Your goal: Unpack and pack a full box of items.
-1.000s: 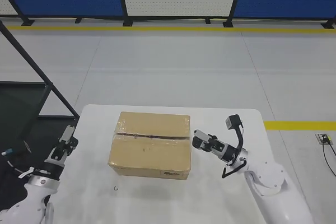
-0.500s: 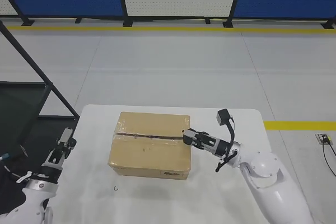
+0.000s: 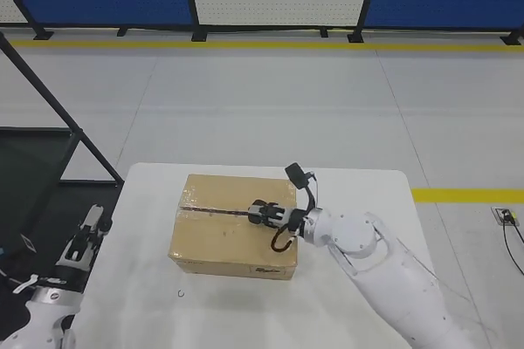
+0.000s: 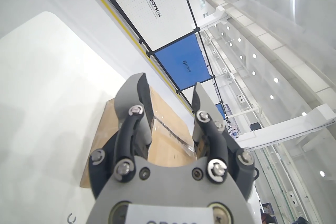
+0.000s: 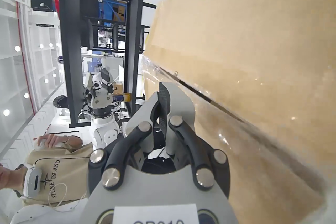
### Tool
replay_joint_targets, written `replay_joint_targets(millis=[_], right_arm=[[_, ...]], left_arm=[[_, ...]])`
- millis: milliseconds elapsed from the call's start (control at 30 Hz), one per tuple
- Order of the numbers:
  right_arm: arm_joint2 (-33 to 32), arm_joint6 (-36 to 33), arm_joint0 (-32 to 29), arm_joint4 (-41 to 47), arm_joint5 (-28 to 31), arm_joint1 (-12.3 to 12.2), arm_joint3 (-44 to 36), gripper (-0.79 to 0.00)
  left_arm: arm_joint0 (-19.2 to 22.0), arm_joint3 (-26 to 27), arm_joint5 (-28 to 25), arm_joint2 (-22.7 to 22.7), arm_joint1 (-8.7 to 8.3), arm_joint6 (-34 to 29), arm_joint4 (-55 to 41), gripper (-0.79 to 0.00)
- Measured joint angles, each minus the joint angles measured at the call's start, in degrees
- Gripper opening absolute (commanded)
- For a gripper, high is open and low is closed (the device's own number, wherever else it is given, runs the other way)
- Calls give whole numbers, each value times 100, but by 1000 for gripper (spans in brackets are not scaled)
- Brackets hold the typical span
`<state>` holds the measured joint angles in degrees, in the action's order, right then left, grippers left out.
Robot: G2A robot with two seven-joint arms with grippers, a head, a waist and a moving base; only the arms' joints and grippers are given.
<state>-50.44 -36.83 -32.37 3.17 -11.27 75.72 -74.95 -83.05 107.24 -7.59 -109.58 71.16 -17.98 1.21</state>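
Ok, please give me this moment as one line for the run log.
box: closed, taped, on table | right gripper: shut, tips at top seam | left gripper: open, empty, apart from box

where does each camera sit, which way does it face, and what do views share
Top view: above the arms, looking down at the white table with the closed brown cardboard box; both arms show, right gripper over the box's taped seam, left gripper beside the table's edge.
Left wrist view: on the left wrist, facing across the table toward the box; its open fingers show.
Right wrist view: on the right wrist, looking along the box top; its shut fingers show.
Shared: the box, in all three.
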Motion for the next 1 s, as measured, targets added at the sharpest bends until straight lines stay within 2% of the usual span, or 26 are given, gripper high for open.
replay_joint_targets(millis=[267, 633, 1000], right_arm=[[651, 190, 594, -78, -544, 329, 703, -785], [1200, 276, 1062, 166, -423, 774, 1307, -785], [1670, 298, 1563, 523, -386, 1334, 2110, -785]], left_arm=[[-61, -59, -80, -125, -23, -11, -166, 0], [-119, -129, -161, -255, -56, -38, -311, 0], [-318, -223, -323, -403, -69, 4, -565, 0]])
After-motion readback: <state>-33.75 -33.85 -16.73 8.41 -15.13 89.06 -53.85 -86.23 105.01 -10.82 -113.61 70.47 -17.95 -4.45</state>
